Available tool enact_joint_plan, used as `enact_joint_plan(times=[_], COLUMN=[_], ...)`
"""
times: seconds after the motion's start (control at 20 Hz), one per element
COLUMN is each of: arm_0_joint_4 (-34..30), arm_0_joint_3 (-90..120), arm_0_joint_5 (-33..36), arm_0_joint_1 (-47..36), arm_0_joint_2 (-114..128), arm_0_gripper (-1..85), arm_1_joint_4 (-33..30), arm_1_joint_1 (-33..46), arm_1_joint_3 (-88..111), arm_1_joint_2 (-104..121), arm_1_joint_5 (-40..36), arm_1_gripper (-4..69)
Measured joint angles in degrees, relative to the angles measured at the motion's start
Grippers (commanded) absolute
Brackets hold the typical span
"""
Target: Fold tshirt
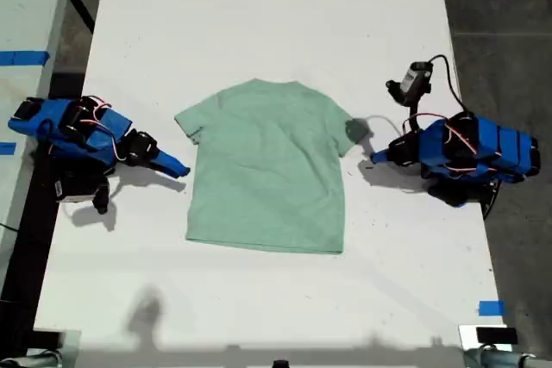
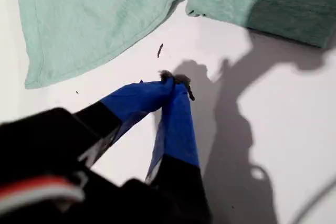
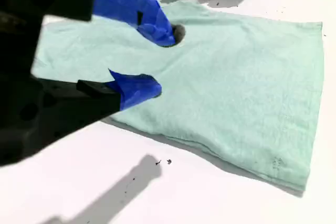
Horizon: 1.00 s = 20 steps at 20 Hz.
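- The tshirt (image 1: 263, 165) lies flat and face-down-or-up (cannot tell which) in the middle of the white table (image 1: 259, 23), sleeves out, hem toward the exterior view's bottom. No fold is made yet.
- First gripper (image 2: 173, 80): jaws pinched together on nothing, tips over bare table just short of the cloth. This is the arm at the exterior view's right (image 1: 375, 159).
- Just ahead of those tips sit the shaded sleeve (image 2: 262, 3) and the shirt's side edge. Likely parked here so a small reach takes the sleeve.
- Second gripper (image 3: 160, 62): jaws spread apart, empty, fingers angled toward the fabric. This is the arm at the exterior view's left (image 1: 177, 168), and there it sits beside the cloth, not on it.
- The spread jaws look readied for a pinch at the near sleeve or edge.
- Farther out: the arms face each other across the shirt, one per side, which suits lifting both sides evenly.
- Judgement: the task is at its start, and the approach to the first grasp is the step in hand.
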Motion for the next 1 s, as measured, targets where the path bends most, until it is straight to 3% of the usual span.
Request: enact_joint_plan(times=[0.15,0.25,0.3,0.4,0.45,0.5,0.55,0.65,0.7,0.75,1.0], arm_0_joint_4=[-5.1,-7.21,-5.45,-2.55,-3.43,-5.27,-7.82,-10.55,-8.79,-7.03,-6.15], arm_0_joint_3=[0.0,0.0,0.0,0.0,0.0,0.0,0.0,0.0,0.0,-0.53,-1.14], arm_0_joint_5=[-5.98,-16.0,-17.23,-13.18,-13.1,-13.01,-12.74,-9.14,-8.79,-8.79,-8.26], arm_0_joint_1=[-0.53,-0.53,-1.14,-4.48,-4.57,-4.39,-4.04,-4.66,-5.36,-5.62,-8.88], arm_0_joint_2=[0.0,0.0,0.0,0.0,0.0,0.0,0.0,0.0,0.0,0.0,0.09], arm_0_gripper=[15.8,18.5,21.4,24.6,23.2,7.0,0.7,1.2,16.4,2.2,0.1], arm_1_joint_4=[-0.09,-0.7,-0.7,-0.7,-0.7,-0.7,-0.7,0.09,-0.18,-0.26,1.05], arm_1_joint_1=[0.0,0.09,0.18,0.7,0.7,0.79,0.79,2.11,3.6,4.48,4.48], arm_1_joint_3=[0.0,0.0,0.0,0.0,0.0,0.0,0.0,0.0,0.0,0.0,-5.36], arm_1_joint_2=[0.0,0.0,0.0,0.0,0.0,0.0,0.0,0.0,0.18,0.35,0.35], arm_1_joint_5=[2.37,18.54,24.26,21.53,18.19,18.11,22.41,41.48,48.78,51.77,39.11], arm_1_gripper=[-0.1,0.2,-0.2,0.5,1.5,1.8,-1.0,-0.4,1.2,-0.3,-0.5])
